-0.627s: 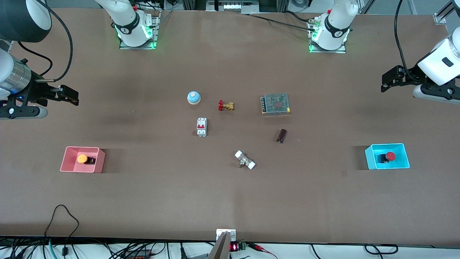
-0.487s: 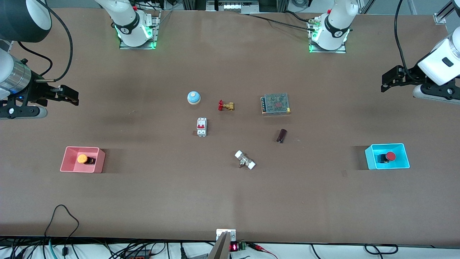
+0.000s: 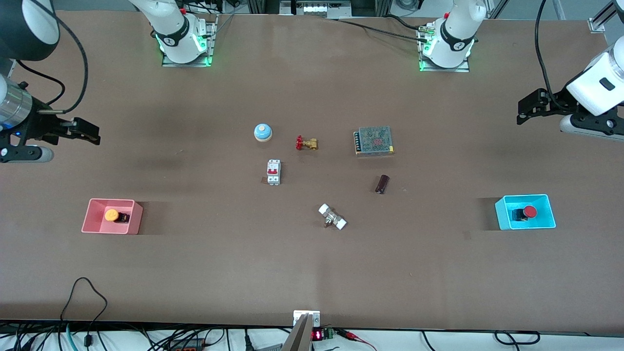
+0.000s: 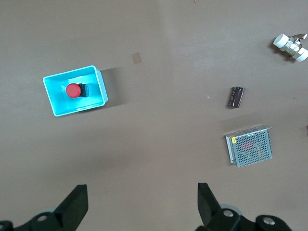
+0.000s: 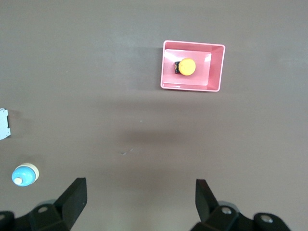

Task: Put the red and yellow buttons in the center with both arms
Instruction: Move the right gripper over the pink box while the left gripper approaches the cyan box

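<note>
red and yellow buttons: both in trays at the table ends | left gripper (image 3: 524, 111): fingers spread, empty, over bare table (image 3: 312, 273) | right gripper (image 3: 92, 132): fingers spread, empty | pink tray (image 3: 95, 225): holds yellow button (image 3: 112, 215) | blue tray (image 3: 548, 217): holds red button (image 3: 530, 211)

I see two white arms with dark joint bands and looping black cables, green light glowing at their bases, a silver wrist ring on the right arm (image 3: 19, 105), and black two-finger grippers with round screw holes.
</note>
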You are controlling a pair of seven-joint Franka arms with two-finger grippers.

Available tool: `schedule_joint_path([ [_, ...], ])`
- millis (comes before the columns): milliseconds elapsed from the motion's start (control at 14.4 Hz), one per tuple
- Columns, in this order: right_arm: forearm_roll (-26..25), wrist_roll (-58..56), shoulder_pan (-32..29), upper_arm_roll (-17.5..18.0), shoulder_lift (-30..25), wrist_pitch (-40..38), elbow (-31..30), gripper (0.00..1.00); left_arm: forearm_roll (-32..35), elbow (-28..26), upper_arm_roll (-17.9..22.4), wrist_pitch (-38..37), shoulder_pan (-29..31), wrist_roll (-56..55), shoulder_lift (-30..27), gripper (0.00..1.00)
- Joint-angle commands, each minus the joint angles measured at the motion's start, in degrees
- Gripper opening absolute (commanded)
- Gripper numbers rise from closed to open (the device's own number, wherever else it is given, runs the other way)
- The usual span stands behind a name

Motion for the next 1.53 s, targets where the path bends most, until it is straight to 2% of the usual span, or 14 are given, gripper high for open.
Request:
schedule_joint_path([
  [0, 0.4, 0.5, -1.6, 0.7, 1.3, 2.4, -1.4, 1.00, -0.8, 0.1, 0.0, -0.9, 0.5, 1.0, -0.4, 1.00],
  [139, 0.5, 0.5, -2.7, 0.7, 3.1, 2.7, -1.5, 1.00, -1.0, 0.1, 0.2, -1.1, 0.5, 1.1, -0.2, 1.00],
  [348, 0.2, -1.2, -4.1, 0.7, 7.4, 9.3, -1.5, 1.00, -1.0, 0.8, 0.5, -1.1, 0.6, 1.0, 0.8, 1.00],
  [627, 0.0, -1.3, -6.1, 0.7, 11.9, 15.0, -1.4, 1.00, -0.8, 5.8, 0.8, -1.1, 2.0, 1.1, 7.2, 1.00],
  [905, -2.4, -1.0, -7.0, 0.7, 15.9, 19.8, -1.5, 1.00, -0.8, 6.0, 0.9, -0.8, 2.7, 1.1, 9.0, 1.00],
  [1114, -2.4, -1.2, -8.5, 0.7, 19.7, 25.8, -1.6, 1.00, -2.2, 6.4, 0.8, 2.2, 7.1, 2.3, 13.3, 1.00],
  [1253, -2.6, -1.5, -9.1, 0.7, 22.4, 31.1, -1.6, 1.00, -1.0, 7.7, 0.9, 6.5, 7.4, 2.0, 16.6, 1.00],
  [1462, -2.7, -1.6, -9.3, 0.7, 25.3, 35.7, -1.7, 1.00, -1.0, 10.4, 1.9, 10.6, 8.9, 1.9, 25.1, 1.00],
])
